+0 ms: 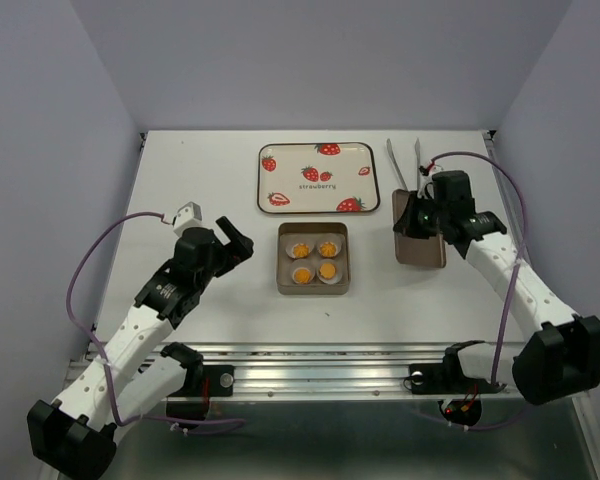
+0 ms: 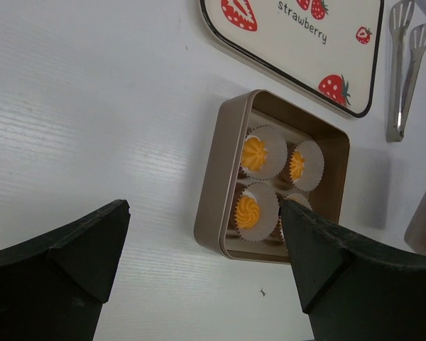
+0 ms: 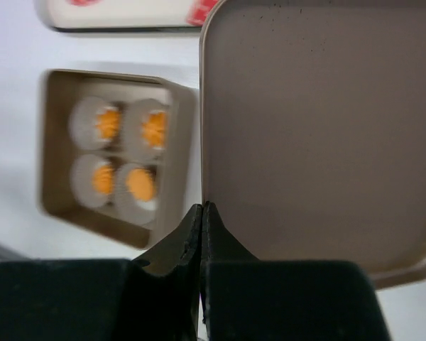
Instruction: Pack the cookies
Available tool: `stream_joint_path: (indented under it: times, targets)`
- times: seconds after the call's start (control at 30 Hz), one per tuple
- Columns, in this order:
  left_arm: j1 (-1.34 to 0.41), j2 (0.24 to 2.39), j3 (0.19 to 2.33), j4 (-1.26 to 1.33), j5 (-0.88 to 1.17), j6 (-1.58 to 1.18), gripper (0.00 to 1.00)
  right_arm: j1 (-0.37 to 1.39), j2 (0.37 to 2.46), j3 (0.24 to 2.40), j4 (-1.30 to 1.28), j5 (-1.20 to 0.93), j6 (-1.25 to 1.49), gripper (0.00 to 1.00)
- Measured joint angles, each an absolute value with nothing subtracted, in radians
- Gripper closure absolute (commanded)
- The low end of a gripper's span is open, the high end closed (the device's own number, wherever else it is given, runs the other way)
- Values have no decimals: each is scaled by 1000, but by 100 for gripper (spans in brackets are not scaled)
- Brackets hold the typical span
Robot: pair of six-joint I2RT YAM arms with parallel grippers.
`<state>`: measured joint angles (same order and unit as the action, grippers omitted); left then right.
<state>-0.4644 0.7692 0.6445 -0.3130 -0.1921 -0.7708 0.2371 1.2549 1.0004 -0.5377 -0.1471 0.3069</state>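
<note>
The cookies [image 1: 301,250] are sitting four together in white paper cups [image 2: 270,142], two by two, inside a square brown tin [image 1: 283,262] that is lying open in the middle of the bench [image 1: 180,170]. Behind the tin a strawberry tray [image 1: 300,160] is resting, and a pair of metal tongs [image 1: 395,160] is lying off to its right.

The right gripper [image 1: 415,215] is hovering at the tin's flat tan lid [image 1: 427,252], which is well to the right of the tin. From its wrist camera the jaws are pressing together with only a thin line between them, and the lid's [image 3: 312,128] left rim is running straight into that line, so they look to be pinching it.

The left gripper [image 1: 235,240] is hanging just left of the tin, its jaws spread wide and holding nothing, with the tin [image 2: 213,185] showing between them.
</note>
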Motion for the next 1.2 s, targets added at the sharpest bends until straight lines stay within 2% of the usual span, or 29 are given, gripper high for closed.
stream_joint_path:
  times: [0.23, 0.4, 0.53, 0.7, 0.83, 1.2]
  targets:
    - [-464, 741, 645, -315, -188, -771, 1, 243, 1122, 1042, -370, -588, 436, 99]
    - [-465, 721, 645, -320, -175, -771, 1, 318, 1121, 968, -62, -796, 674, 99]
    - [-465, 716, 645, -324, -165, -771, 1, 410, 1163, 893, 251, -882, 935, 99]
    - [-465, 710, 645, -339, -157, -771, 1, 458, 1225, 824, 597, -900, 1176, 99]
    - [-465, 690, 645, -347, -153, -772, 1, 473, 1256, 772, 762, -894, 1285, 99]
    - [-465, 681, 645, -365, -144, -784, 1, 562, 1355, 719, 938, -821, 1387, 99]
